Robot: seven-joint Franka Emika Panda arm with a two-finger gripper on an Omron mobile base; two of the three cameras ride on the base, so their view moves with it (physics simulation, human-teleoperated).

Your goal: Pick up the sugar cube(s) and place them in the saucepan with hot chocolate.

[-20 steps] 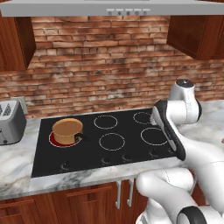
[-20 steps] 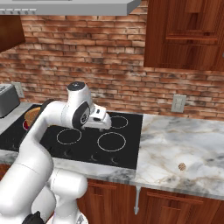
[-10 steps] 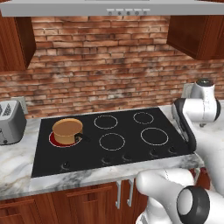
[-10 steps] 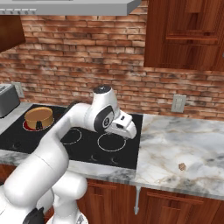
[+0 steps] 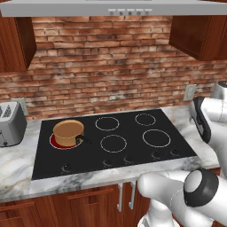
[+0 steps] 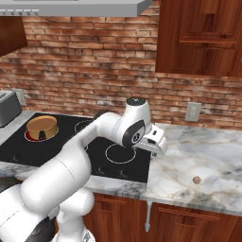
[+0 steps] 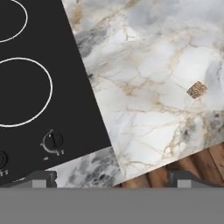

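Well beyond the spread, empty fingers [image 7: 111, 177], sugar cube [image 7: 197, 89] on marble counter [image 7: 144, 57]

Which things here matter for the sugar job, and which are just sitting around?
Part of the job:
sugar cube, alone on the marble counter
saucepan with hot chocolate, on the rear left burner
gripper, over the counter's edge

Just lying about:
toaster
wall outlet

brick wall [image 5: 111, 66] | wood cabinets [image 6: 198, 38] | marble counter [image 6: 203, 156] | steel hood [image 5: 111, 6]
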